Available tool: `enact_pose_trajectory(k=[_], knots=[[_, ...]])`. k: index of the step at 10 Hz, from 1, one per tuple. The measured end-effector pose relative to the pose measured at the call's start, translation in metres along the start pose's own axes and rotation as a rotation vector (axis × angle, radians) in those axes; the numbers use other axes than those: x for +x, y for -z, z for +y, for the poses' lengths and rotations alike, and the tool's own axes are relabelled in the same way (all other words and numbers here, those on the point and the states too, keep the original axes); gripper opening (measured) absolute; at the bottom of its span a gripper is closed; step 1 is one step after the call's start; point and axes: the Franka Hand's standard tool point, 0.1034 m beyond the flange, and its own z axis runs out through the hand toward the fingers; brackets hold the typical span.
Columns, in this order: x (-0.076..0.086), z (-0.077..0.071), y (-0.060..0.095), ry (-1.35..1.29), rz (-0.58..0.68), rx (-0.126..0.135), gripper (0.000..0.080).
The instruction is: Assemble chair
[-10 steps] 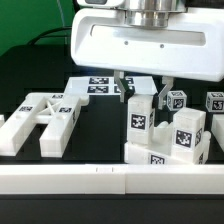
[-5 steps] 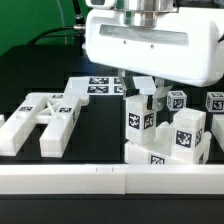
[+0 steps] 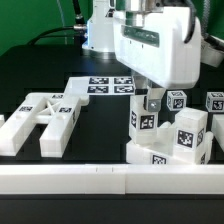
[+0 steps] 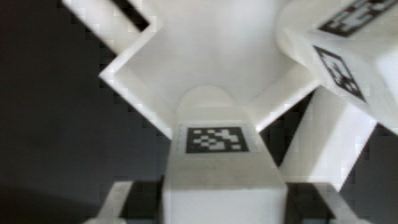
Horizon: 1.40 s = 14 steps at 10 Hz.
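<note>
In the exterior view my gripper (image 3: pixel 148 97) is shut on the top of an upright white chair leg (image 3: pixel 143 121) with a tag on its face. The leg stands on the low white seat block (image 3: pixel 150 153) at the front right. A second tagged post (image 3: pixel 189 136) stands on the same block, to the exterior view's right of the leg. In the wrist view the leg (image 4: pixel 217 150) runs down between my fingers (image 4: pixel 128 203), with its tag facing the camera. Where the leg's foot meets the block is visible in the exterior view.
A large H-shaped white chair part (image 3: pixel 45 120) lies at the front on the exterior view's left. The marker board (image 3: pixel 100 85) lies flat behind it. Two small tagged pieces (image 3: pixel 176 100) (image 3: pixel 215 102) stand at the back right. A white rail (image 3: pixel 100 178) runs along the front edge.
My hand has turned about its upright axis, from broadside to nearly edge-on, with the leg still in its grip. The leg stays upright on the seat block.
</note>
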Motion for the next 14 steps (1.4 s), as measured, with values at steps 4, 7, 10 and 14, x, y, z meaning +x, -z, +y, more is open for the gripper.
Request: enact_pose_trajectory(k=[4,7,10,14], knots=[[-0.0003,0.0004,-0.0006,0.012,-0.003,0.0,0.0536],[-0.001,0.0008,-0.0016,0.291,0.001,0.003,0.0627],[-0.0023,0.002,-0.0045,0.512,0.014,0.014,0.0649],[0.0003,0.0031,-0.0048,0.862,0.031,-0.006,0.0649]])
